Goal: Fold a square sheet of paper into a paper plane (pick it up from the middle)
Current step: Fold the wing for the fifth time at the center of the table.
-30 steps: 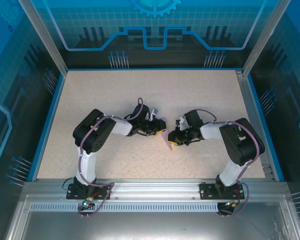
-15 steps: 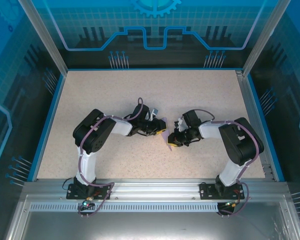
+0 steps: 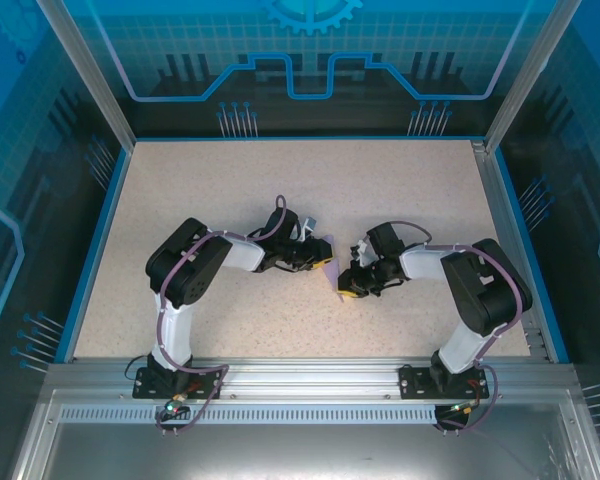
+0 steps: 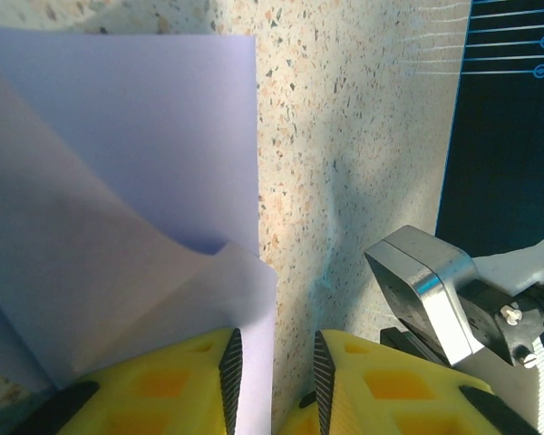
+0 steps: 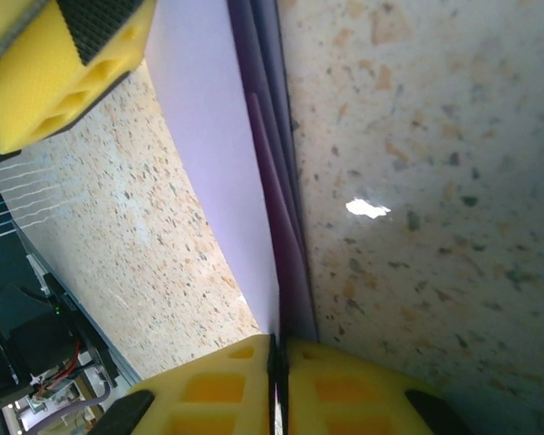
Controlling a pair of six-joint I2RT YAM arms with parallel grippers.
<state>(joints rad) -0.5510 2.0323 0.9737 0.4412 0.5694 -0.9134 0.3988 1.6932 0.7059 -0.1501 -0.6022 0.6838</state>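
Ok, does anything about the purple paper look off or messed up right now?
Nothing looks torn or spilled. In the left wrist view one flap of the sheet of paper bows up near the left claw instead of lying flat, so that fold looks loose. The right claw is shut on its layered edge.

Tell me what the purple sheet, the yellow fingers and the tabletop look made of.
Paper sheet: thin matte lavender paper; it holds creases and layered folds.
Fingers: yellow, likely moulded or printed plastic with recessed cells, faced with black ribbed, probably rubbery pads.
Table: speckled beige, slightly glossy, perhaps laminate; a light glint shows.
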